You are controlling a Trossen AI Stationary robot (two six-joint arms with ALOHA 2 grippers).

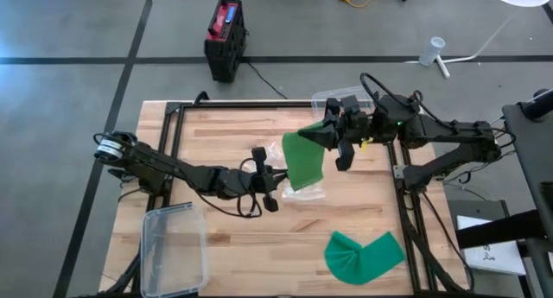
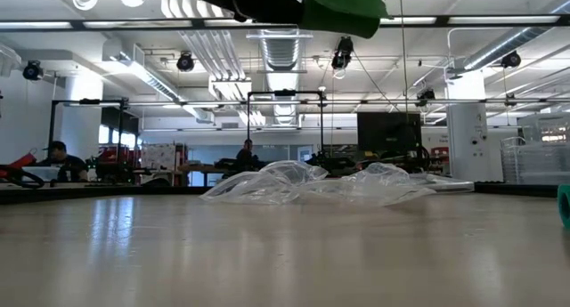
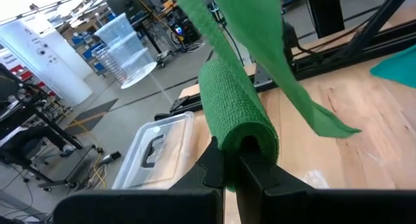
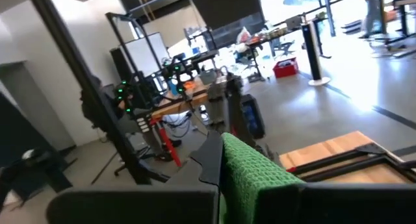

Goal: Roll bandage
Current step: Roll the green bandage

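A green bandage (image 1: 303, 162) hangs in the air over the middle of the table, between my two grippers. Its rolled part (image 3: 233, 104) is at my left gripper (image 1: 273, 184), which is shut on it. The unrolled strip (image 3: 260, 42) runs up to my right gripper (image 1: 323, 134), which is shut on the strip's far end. A loose tail (image 3: 335, 125) hangs beside the roll. In the low view only the bandage's lower edge (image 2: 343, 12) shows at the top. A second green bandage (image 1: 364, 255) lies flat near the table's front right. My left gripper pinches the roll's near end (image 3: 242, 141) between its two fingers, which reach in about level from the table's left and lie along the roll. The roll is lifted clear of the table. My right gripper pinches the strip's end (image 4: 250, 175) between its fingers, about level, from the table's right. The strip hangs from it, clear of the table, sloping down to the roll.
Crumpled clear plastic wrap (image 2: 303, 184) lies on the table under the bandage. A clear plastic box (image 1: 176, 248) stands at the front left corner, and another clear container (image 1: 332, 99) at the far edge. The metal frame (image 1: 173, 125) borders the table.
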